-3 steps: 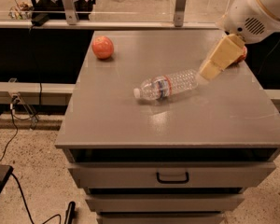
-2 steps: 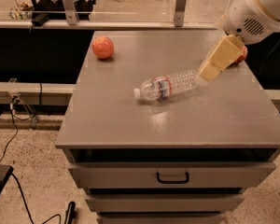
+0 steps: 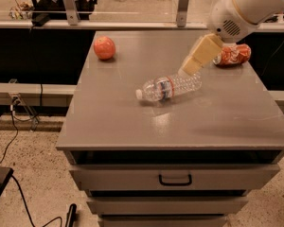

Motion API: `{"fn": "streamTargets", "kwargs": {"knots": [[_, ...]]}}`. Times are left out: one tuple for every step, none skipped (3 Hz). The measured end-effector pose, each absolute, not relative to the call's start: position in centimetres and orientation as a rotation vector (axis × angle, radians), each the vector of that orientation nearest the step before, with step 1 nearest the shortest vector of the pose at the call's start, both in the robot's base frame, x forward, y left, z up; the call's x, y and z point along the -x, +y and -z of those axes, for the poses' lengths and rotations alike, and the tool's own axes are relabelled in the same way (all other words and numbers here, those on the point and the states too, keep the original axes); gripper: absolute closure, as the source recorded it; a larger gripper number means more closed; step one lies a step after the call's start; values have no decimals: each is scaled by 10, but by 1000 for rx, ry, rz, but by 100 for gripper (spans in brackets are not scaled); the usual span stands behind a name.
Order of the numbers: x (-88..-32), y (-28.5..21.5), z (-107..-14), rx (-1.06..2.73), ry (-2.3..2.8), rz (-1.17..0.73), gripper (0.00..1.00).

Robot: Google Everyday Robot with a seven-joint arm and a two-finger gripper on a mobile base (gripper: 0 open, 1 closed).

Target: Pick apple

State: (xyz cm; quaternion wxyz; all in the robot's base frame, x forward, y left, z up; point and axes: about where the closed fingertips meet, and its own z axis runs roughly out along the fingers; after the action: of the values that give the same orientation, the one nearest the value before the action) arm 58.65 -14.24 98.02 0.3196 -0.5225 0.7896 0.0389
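The apple [image 3: 104,48] sat at the far left corner of the desk [image 3: 128,126], upright and alone, well apart from everything else. It looked firm and smooth-skinned, light enough for an easy lift but round and likely to roll or slip out of a shallow pinch. The safest hold was probably across its widest middle, coming down from above (the skin could bruise under a hard squeeze).

Near the middle of the desk lay a clear plastic bottle [image 3: 170,87] on its side, cap toward the left. The hand [image 3: 190,70] hung just over the bottle's right end, tilted down and to the left. Whether it was apart or together could not be told, and it held nothing that could be seen. Beyond it, at the far right, lay a crushed red can [image 3: 233,54].

Against the earlier frames, the hand had shifted a little leftward, uncovering more of the can. The apple and bottle lay where they had been.
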Motion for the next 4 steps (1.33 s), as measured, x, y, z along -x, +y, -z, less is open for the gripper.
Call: {"fn": "streamTargets", "kwargs": {"knots": [[-636, -110, -973, 1305, 2024, -104, 0], [-673, -64, -970, 1217, 1955, -139, 0], [-683, -61, -980, 1178, 1917, -129, 0], [-683, -61, -980, 1178, 1917, -129, 0]]}}
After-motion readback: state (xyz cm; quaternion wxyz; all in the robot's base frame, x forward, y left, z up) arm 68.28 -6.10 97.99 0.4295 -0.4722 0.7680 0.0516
